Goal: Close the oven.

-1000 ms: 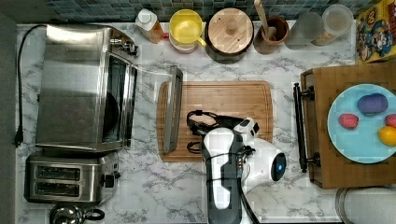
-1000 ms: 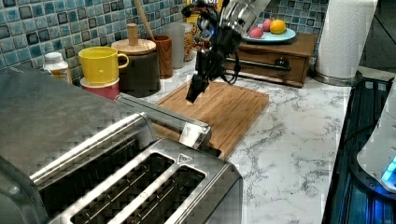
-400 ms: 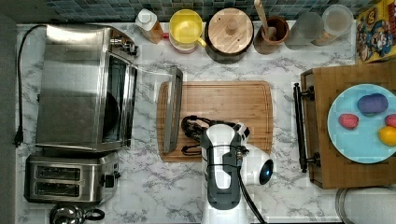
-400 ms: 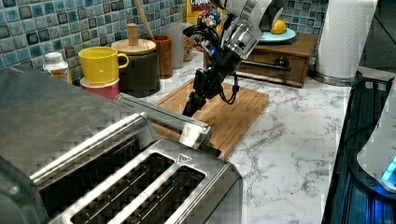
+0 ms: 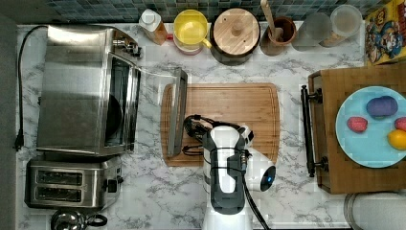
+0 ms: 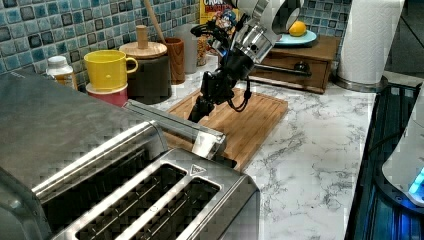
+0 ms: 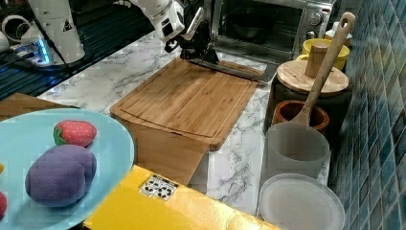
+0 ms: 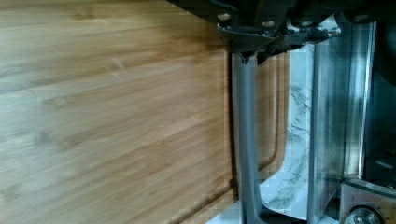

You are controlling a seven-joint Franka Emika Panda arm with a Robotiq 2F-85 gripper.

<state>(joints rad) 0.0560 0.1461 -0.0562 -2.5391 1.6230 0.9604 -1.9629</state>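
Observation:
The oven (image 5: 81,91) stands at the top view's left, its glass door (image 5: 158,96) dropped open and lying flat, with the bar handle (image 5: 177,112) over the edge of the wooden cutting board (image 5: 230,108). My gripper (image 5: 188,134) is shut with nothing in it and sits low over the board, right beside the handle. In the left view the gripper (image 6: 196,112) points down at the door's outer edge (image 6: 172,125). The right view has the gripper (image 7: 203,50) at the door (image 7: 239,67) in front of the oven's cavity (image 7: 268,21). The wrist view shows the handle bar (image 8: 245,140) directly under the gripper (image 8: 250,53).
A two-slot toaster (image 5: 72,182) stands beside the oven. Along the tiled wall are a bottle (image 5: 153,24), a yellow mug (image 5: 191,26), a wooden-lidded jar (image 5: 236,28) and a spoon holder (image 5: 280,28). A wooden box (image 5: 330,129) with a blue plate (image 5: 368,143) of toy fruit lies at the top view's right.
My gripper has come down from above the cutting board and moved toward the oven, ending beside the door handle. The door has not moved.

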